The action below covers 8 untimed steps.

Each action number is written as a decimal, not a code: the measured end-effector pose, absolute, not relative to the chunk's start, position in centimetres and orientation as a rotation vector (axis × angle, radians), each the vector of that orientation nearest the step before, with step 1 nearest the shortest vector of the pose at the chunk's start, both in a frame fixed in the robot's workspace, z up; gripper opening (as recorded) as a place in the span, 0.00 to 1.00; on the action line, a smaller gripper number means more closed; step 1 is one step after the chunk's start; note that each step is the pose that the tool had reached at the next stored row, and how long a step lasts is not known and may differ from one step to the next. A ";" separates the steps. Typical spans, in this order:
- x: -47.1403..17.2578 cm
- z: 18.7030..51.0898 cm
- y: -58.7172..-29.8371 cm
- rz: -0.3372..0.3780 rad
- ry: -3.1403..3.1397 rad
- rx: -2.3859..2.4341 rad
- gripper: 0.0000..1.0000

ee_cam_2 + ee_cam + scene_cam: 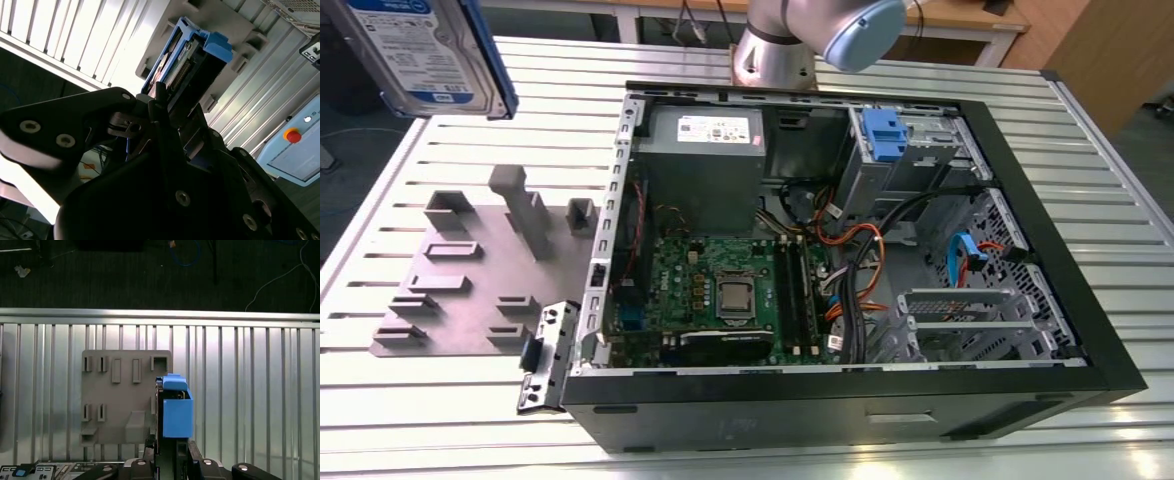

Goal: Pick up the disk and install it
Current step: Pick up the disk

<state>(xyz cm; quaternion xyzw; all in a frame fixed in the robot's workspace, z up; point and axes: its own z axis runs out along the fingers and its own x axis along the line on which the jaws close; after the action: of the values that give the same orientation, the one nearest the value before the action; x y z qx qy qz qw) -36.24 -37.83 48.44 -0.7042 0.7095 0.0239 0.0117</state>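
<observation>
Pincer (167, 102) clenched edge-on around the disk (177, 415), holding it clear above the grey slotted fixture (125, 395), presumably to leave its blue tab (174, 382) free for insertion. In the exterior view, the disk sits at 11 o'clock; the open computer case (854, 250) lies at 3 o'clock of the fixture.

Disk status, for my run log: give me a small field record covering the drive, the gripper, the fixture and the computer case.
disk: flat rectangular silver-metal hard drive, white-and-blue label, blue plastic carrier, raised above the table
gripper: black gripper, shut on the drive
fixture: grey slotted plate lying on the ribbed metal table, seen behind the drive in the first wrist view
case: open black computer tower on its side, green motherboard exposed
progress: picked up, not installed
</observation>
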 end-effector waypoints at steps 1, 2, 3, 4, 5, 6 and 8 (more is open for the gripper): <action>-35.9 48.4 -37.8 0.074 2.213 -2.196 0.35; -35.6 48.4 -37.8 0.075 2.213 -2.196 0.35; -35.2 48.4 -37.8 0.075 2.213 -2.196 0.35; -34.9 48.4 -37.8 0.074 2.213 -2.196 0.35; -34.6 48.4 -37.8 0.074 2.213 -2.196 0.35; -34.2 48.4 -37.8 0.074 2.212 -2.196 0.35; -33.5 48.4 -37.8 0.074 2.213 -2.196 0.35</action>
<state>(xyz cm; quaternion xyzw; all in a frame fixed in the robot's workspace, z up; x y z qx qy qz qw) -33.46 -37.83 48.44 -0.7042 0.7095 0.0239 0.0116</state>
